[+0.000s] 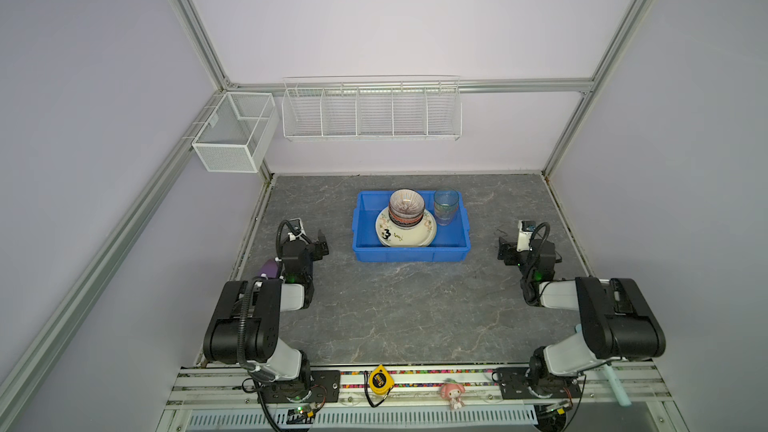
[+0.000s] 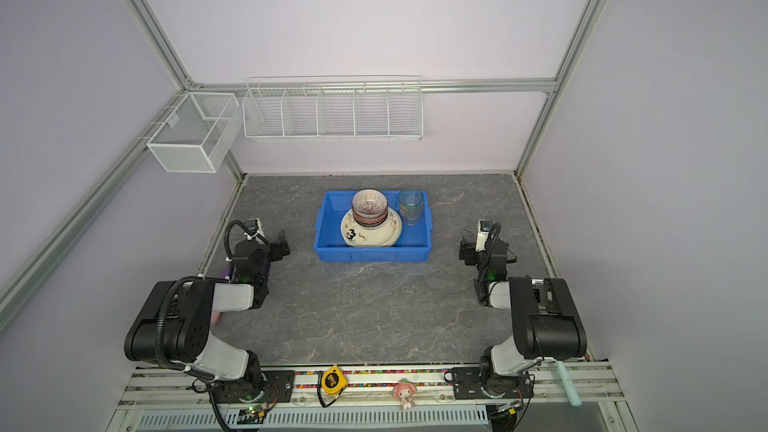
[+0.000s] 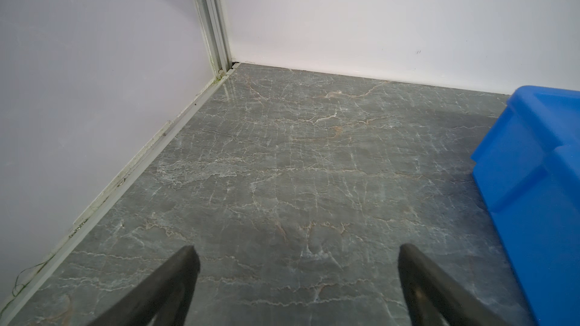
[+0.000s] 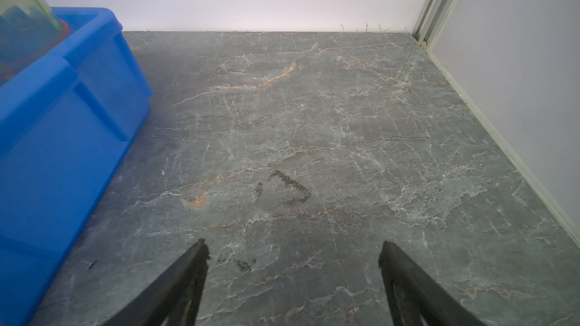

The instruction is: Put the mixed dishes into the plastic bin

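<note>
The blue plastic bin (image 1: 411, 253) (image 2: 370, 253) stands mid-table in both top views. Inside it lies a stack of plates topped by the cream plate marked "3" (image 1: 409, 236) (image 2: 374, 238), with stacked patterned bowls (image 1: 406, 205) (image 2: 369, 204) on it. A translucent green cup (image 1: 446, 205) (image 2: 410, 205) (image 4: 25, 26) stands upright in the bin's far right corner. My left gripper (image 1: 322, 243) (image 3: 296, 250) hangs open and empty left of the bin (image 3: 533, 167). My right gripper (image 1: 505, 249) (image 4: 293, 244) hangs open and empty right of the bin (image 4: 62, 105).
A purple spatula (image 1: 270, 270) lies under the left arm, and a light-blue spatula (image 1: 617, 388) lies by the right arm's base. Two white wire baskets (image 1: 237, 135) (image 1: 370, 110) hang on the walls. A tape measure (image 1: 380, 380) and a pink doll (image 1: 452, 394) sit on the front rail.
</note>
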